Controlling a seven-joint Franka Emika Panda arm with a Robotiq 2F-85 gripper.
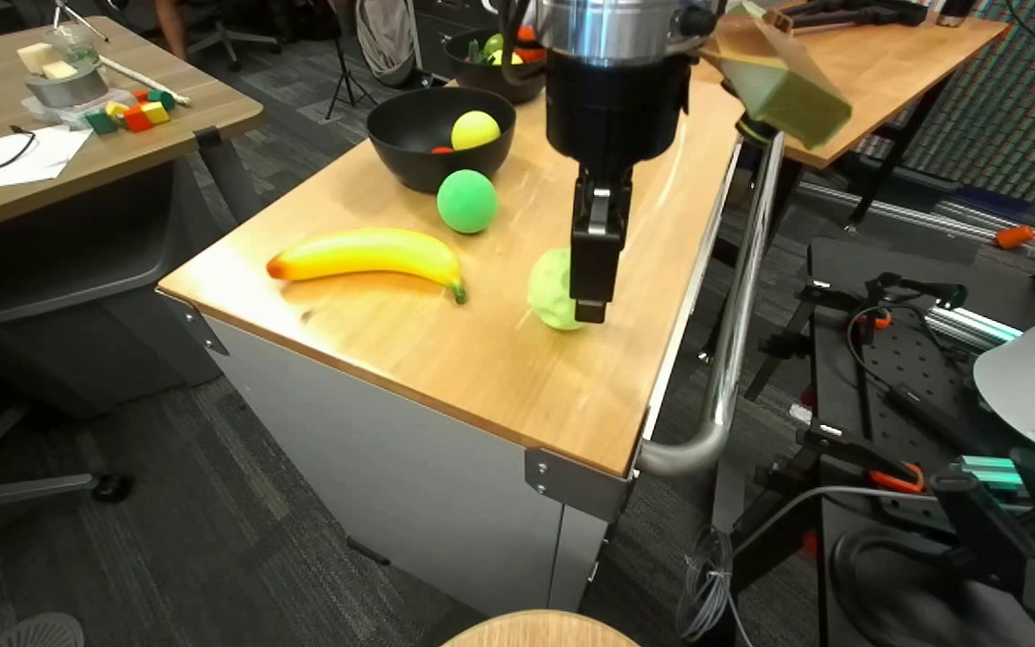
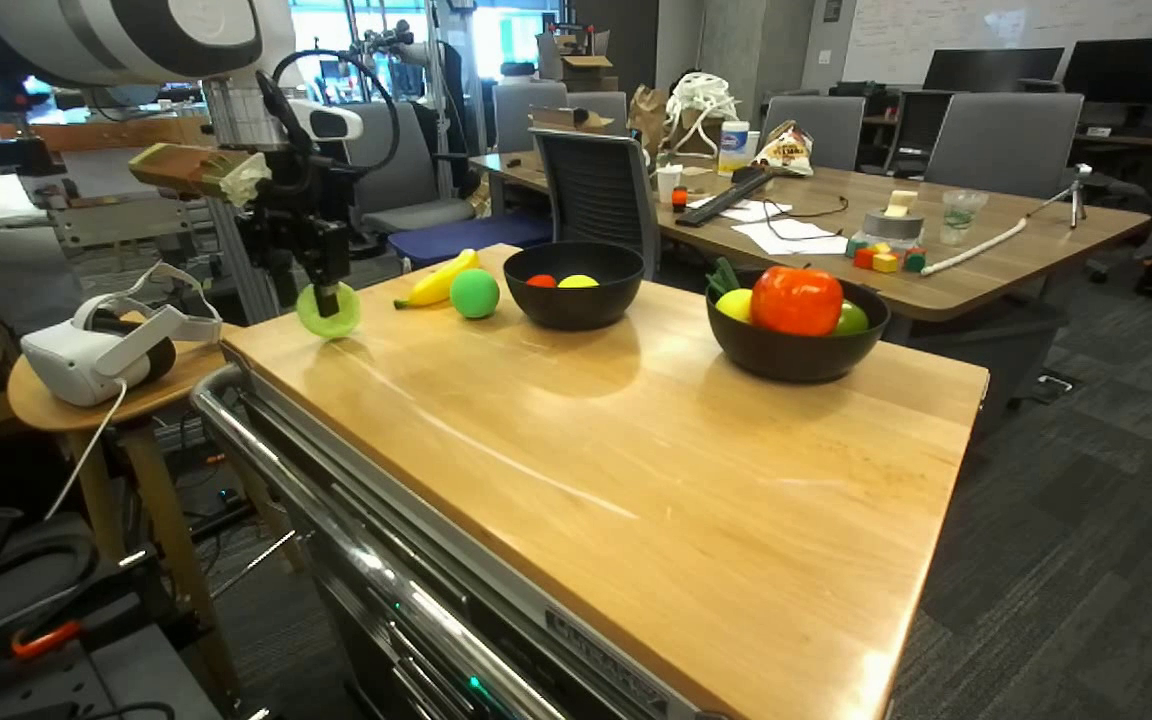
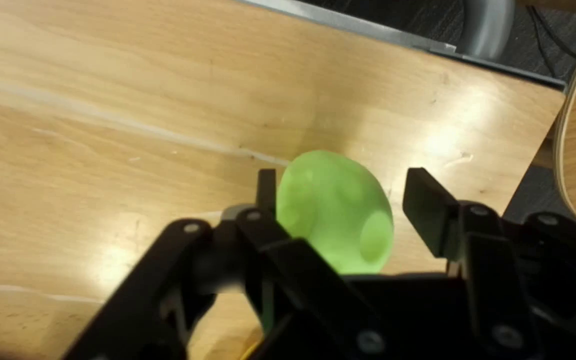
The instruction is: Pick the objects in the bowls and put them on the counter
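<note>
My gripper [image 3: 339, 200] is open, its fingers on both sides of a light green dimpled ball [image 3: 335, 210] on the wooden counter [image 2: 536, 450]. The left finger is close to the ball; a gap shows at the right finger. The ball also shows in both exterior views [image 1: 550, 289] [image 2: 344, 316], partly behind a finger. A yellow banana [image 1: 365, 253] and a smooth green ball [image 1: 467, 201] lie on the counter. A black bowl [image 2: 573, 305] holds a yellow ball [image 1: 475, 130] and a red thing [image 2: 541, 281]. Another black bowl [image 2: 796, 358] holds a red-orange vegetable [image 2: 798, 300] and several green and yellow things.
A metal rail [image 1: 742, 305] runs along one side of the counter. The light green ball is near a counter corner. A round stool with a white headset [image 2: 106, 350] stands beyond that end. A separate table [image 1: 212, 99] holds small blocks, tape and papers.
</note>
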